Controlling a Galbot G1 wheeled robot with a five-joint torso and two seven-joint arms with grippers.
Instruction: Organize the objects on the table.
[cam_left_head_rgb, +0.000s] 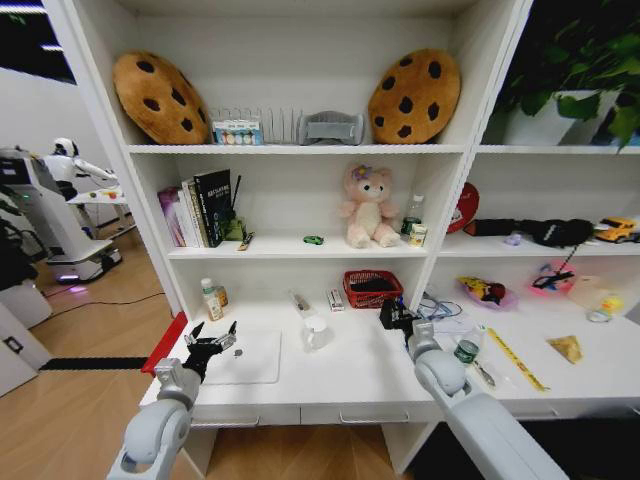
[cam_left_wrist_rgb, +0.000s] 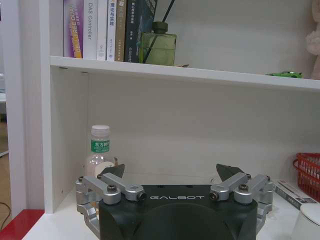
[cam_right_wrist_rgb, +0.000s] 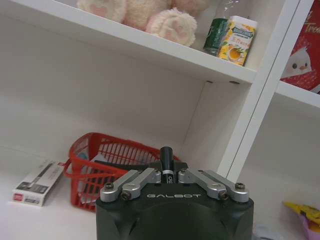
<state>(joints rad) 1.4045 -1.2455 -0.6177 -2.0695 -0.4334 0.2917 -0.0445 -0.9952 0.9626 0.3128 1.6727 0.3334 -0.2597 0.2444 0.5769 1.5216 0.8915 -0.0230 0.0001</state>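
your right tool (cam_left_head_rgb: 397, 316) was clenched on a black pen (cam_right_wrist_rgb: 166, 161), held upright above the table (cam_left_head_rgb: 350, 375) just in front of the red basket (cam_left_head_rgb: 372, 288), so by my reading one pen was in hand but not yet put away. your left tool (cam_left_head_rgb: 212, 345) hung released, jaws spread and holding nothing, over the front left of the table beside the laptop (cam_left_head_rgb: 245, 357). most of the tidying looked undone: the laptop lay flat at the left, the clear green-labelled bottle (cam_left_head_rgb: 211, 298) stood at the back left, another pen (cam_left_head_rgb: 483, 373) lay on the right half among loose clutter, and a tiny green object (cam_left_head_rgb: 314, 240) sat on the shelf by the pink bear (cam_left_head_rgb: 366, 206).
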